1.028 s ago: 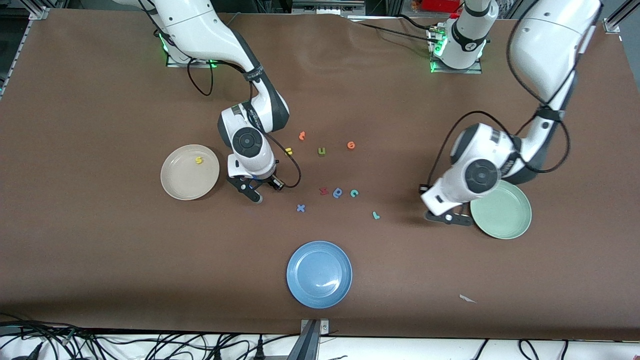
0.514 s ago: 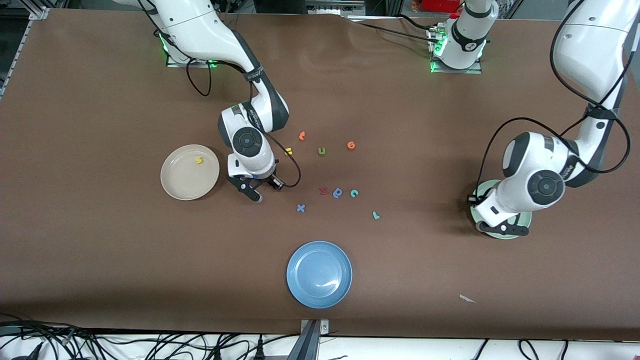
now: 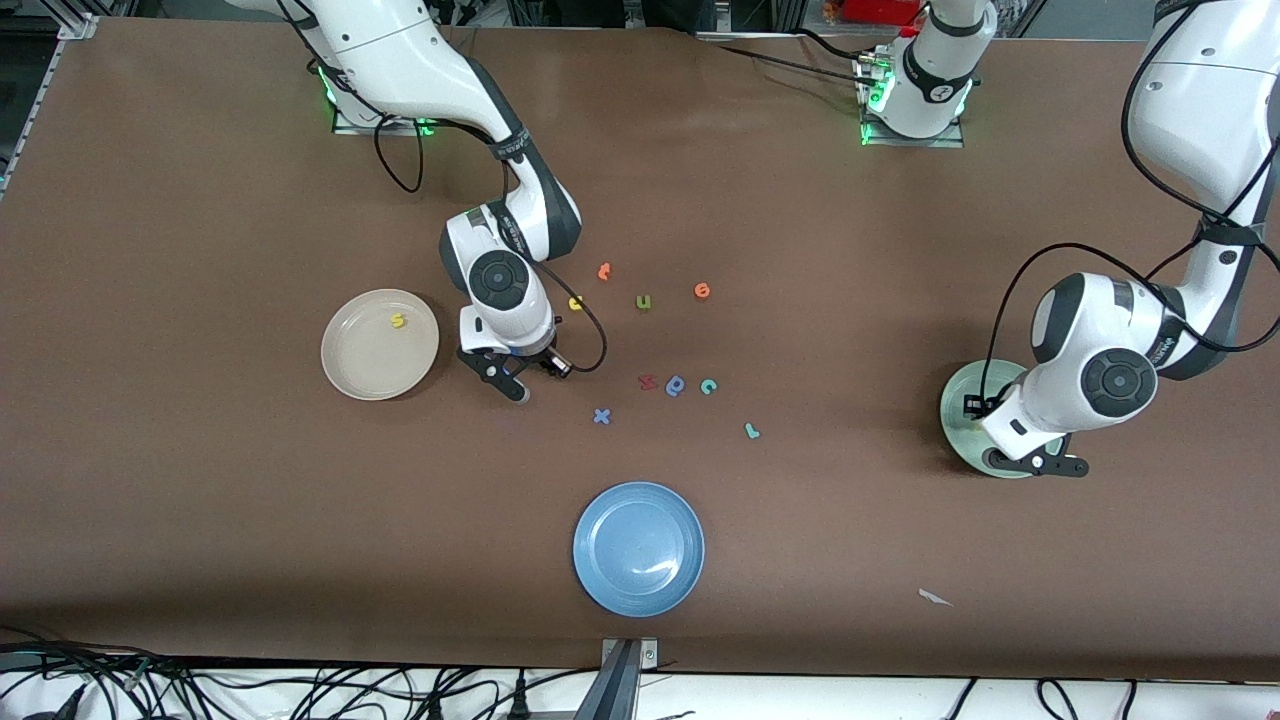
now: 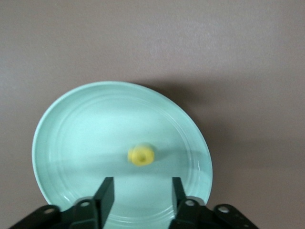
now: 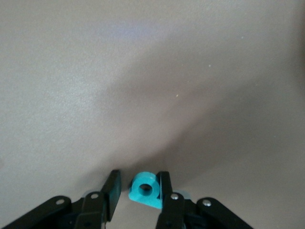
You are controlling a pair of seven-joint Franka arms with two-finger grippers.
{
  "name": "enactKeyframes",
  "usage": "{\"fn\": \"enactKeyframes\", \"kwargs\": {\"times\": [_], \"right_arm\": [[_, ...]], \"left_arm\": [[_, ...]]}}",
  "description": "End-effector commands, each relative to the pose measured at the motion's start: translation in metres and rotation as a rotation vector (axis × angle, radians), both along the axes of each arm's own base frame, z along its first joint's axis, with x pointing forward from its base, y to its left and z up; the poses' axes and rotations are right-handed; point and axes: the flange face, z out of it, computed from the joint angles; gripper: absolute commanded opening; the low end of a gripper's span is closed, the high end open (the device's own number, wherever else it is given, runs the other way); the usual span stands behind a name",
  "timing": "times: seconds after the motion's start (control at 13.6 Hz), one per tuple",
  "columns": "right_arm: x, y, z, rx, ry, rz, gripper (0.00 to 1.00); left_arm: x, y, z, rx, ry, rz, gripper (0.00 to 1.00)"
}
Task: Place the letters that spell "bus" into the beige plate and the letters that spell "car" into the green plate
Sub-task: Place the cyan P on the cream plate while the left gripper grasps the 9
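Observation:
My left gripper hangs open over the green plate. In the left wrist view the yellow "a" lies loose in the green plate, just past the open left gripper. My right gripper is down at the table beside the beige plate, which holds the yellow "s". In the right wrist view the teal "b" sits between the right gripper's fingers, touching one with a gap at the other. The yellow letter, teal "c" and teal "r" lie mid-table.
An olive "u", two orange letters, a red letter, a blue round letter and a blue "x" lie mid-table. A blue plate sits nearer the front camera. A white scrap lies near the front edge.
My left arm swung from beside the green plate to over it, opened, and the yellow "a" now lies in the plate. The right gripper's fingers narrowed around the teal "b".

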Motion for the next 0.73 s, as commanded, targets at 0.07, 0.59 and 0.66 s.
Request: {"fn": "enactKeyframes", "kwargs": {"times": [0.07, 0.59, 0.66], "right_arm": [[-0.011, 0.004, -0.006, 0.003, 0.017, 0.012, 0.11], [0.02, -0.056, 0.068, -0.029, 0.084, 0.142, 0.09], [0.026, -0.081, 0.079, -0.043, 0.117, 0.178, 0.09]], "left_arm": [[0.015, -0.028, 0.011, -0.05, -0.036, 0.081, 1.0], [0.022, -0.231, -0.011, -0.122, -0.061, 0.34, 1.0], [0.02, -0.248, -0.017, -0.119, -0.061, 0.386, 1.0]]}}
